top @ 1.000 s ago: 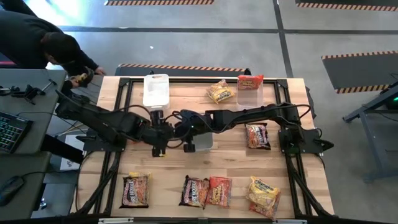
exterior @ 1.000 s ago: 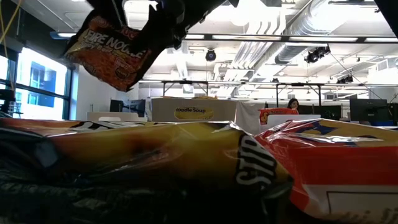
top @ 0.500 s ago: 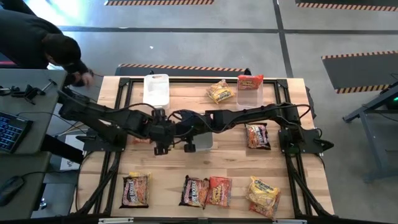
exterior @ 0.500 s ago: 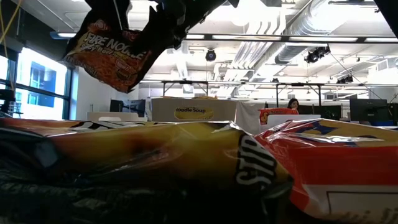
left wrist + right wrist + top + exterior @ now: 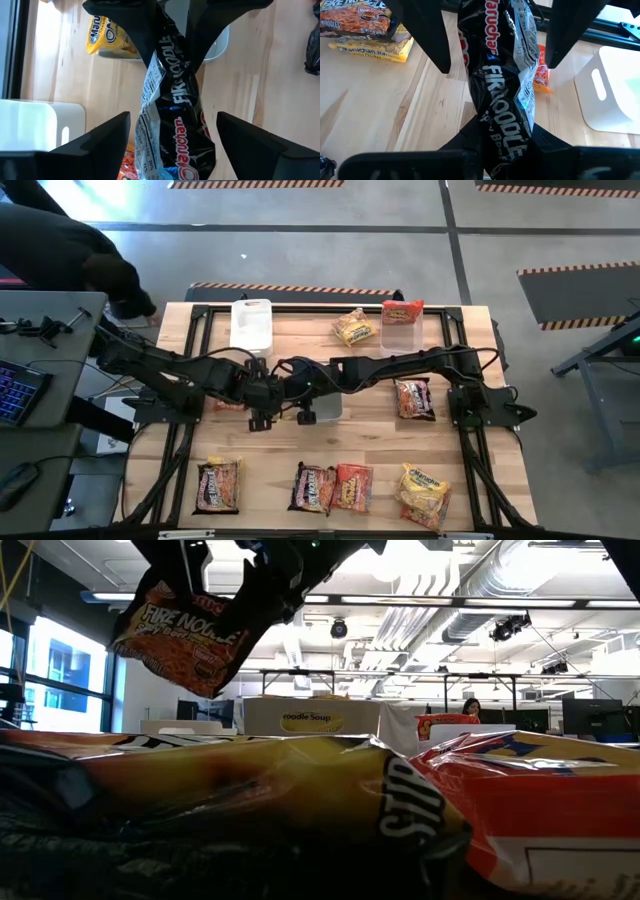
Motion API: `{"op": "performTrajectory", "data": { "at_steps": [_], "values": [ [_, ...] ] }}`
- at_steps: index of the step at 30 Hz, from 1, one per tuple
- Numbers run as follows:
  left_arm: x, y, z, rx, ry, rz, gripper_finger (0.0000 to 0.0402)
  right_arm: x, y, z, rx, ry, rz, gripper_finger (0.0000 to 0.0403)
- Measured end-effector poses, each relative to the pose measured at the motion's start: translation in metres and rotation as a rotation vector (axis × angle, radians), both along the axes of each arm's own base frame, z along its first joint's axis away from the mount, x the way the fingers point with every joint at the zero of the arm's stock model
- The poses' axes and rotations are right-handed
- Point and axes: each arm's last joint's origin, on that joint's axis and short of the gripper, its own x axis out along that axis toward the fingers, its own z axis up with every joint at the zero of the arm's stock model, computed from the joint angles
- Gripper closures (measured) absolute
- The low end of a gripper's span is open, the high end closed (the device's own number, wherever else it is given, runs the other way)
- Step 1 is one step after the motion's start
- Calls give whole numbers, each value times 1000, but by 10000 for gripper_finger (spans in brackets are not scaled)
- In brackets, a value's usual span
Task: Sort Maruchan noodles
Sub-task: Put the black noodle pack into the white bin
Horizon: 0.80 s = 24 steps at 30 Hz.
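The right tool (image 5: 502, 150) pinches one end of a black noodle packet (image 5: 502, 75), held up over the middle of the desk (image 5: 370, 445), while the left tool (image 5: 172, 135) stands wide open around it (not touching). The packet looks light, soft and crinkly, so the bunched end seems best to hold. Its long side runs between the two tools.

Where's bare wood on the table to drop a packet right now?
Free: the strip between the white bin and the yellow packet, and the band between the arms and the front row of packets. Crowded: mid-table, where the right tool pinches the black Fire Noodle packet and the left tool, open, straddles it.
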Motion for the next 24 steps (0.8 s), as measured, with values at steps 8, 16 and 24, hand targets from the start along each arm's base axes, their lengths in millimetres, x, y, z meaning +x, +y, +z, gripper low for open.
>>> {"op": "performTrajectory", "data": {
  "at_steps": [8, 16, 24],
  "values": [
    [-5, -7, 4, 31, -20, -15, 124, 0, 5, 0, -9, -1, 15, 350],
    [-29, -22, 23, 11, -133, -18, 124, 2, 12, 7, -26, -54, 45, 350],
    [-33, -28, 17, 37, -123, -20, 124, 2, 15, 8, -25, -66, 56, 350]
  ]
}}
